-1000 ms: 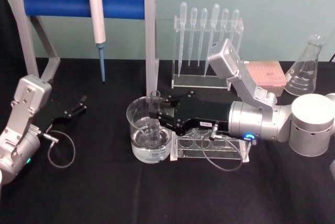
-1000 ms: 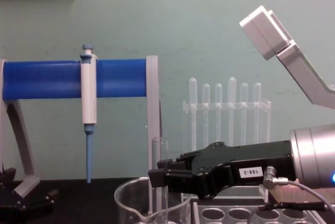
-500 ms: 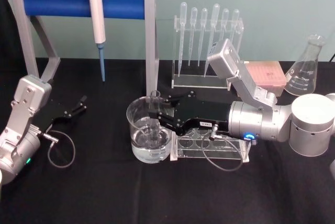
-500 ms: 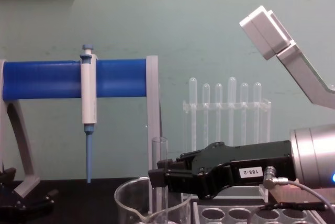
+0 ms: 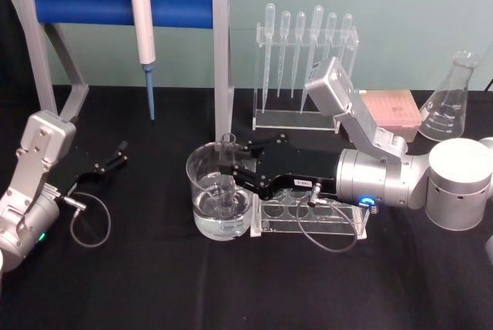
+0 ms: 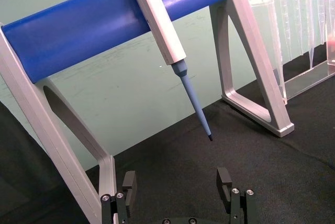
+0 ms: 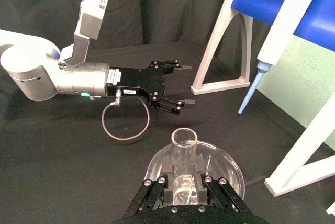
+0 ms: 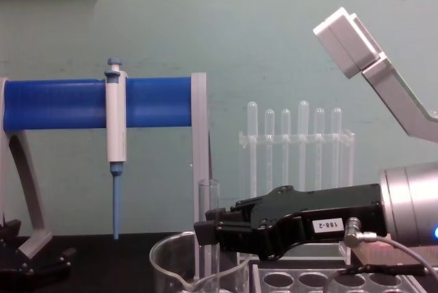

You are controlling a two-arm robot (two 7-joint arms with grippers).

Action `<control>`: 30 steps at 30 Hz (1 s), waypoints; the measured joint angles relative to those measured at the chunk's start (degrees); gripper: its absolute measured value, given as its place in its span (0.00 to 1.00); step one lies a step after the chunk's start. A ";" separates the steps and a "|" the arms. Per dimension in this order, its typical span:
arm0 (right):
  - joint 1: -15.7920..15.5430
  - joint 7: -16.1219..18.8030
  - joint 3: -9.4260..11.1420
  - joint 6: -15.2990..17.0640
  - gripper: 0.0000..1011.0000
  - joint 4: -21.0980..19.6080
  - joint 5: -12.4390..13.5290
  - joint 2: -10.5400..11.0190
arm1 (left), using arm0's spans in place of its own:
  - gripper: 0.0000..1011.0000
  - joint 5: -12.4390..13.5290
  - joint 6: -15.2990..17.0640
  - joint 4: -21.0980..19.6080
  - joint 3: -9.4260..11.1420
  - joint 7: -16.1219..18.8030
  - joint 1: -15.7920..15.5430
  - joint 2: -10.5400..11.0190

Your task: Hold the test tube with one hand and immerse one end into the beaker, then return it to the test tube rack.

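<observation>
Right pincer [image 5: 229, 170] clamped on test tube [image 8: 209, 200], lower end blurred inside beaker [image 5: 197, 183], left pincer [image 6: 177, 180] apart

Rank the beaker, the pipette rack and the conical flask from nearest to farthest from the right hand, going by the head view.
1. Beaker, directly below the right hand.
2. Pipette rack, behind it, near the wall.
3. Conical flask, far back right.

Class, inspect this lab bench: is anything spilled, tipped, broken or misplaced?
Nothing stands out. The right gripper holds the clear glass test tube upright inside the wide glass beaker; no spill shows on the black cloth; the left gripper sits open at left.
</observation>
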 joint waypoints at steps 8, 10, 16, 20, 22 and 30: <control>0.00 0.00 0.00 0.00 0.24 0.00 0.00 0.00 | 0.99 0.00 0.00 0.00 0.00 0.00 0.00 0.00; 0.00 0.00 0.00 0.00 0.24 0.00 0.00 0.00 | 0.99 0.00 0.00 0.00 0.00 0.00 0.00 0.00; 0.00 0.00 0.00 0.00 0.24 0.00 0.00 0.00 | 0.99 0.00 0.00 0.00 0.00 0.00 0.00 0.00; -0.01 0.03 0.02 0.00 0.24 -0.05 0.04 0.02 | 0.99 0.00 0.00 0.00 0.00 0.00 0.00 0.00; -0.02 0.51 0.03 -0.04 0.24 -0.28 0.18 0.21 | 0.99 0.00 0.00 0.00 0.00 0.00 0.00 0.00; -0.12 1.81 0.81 -0.11 0.24 -3.76 1.68 1.86 | 0.99 0.00 0.00 0.00 0.00 0.00 0.00 0.00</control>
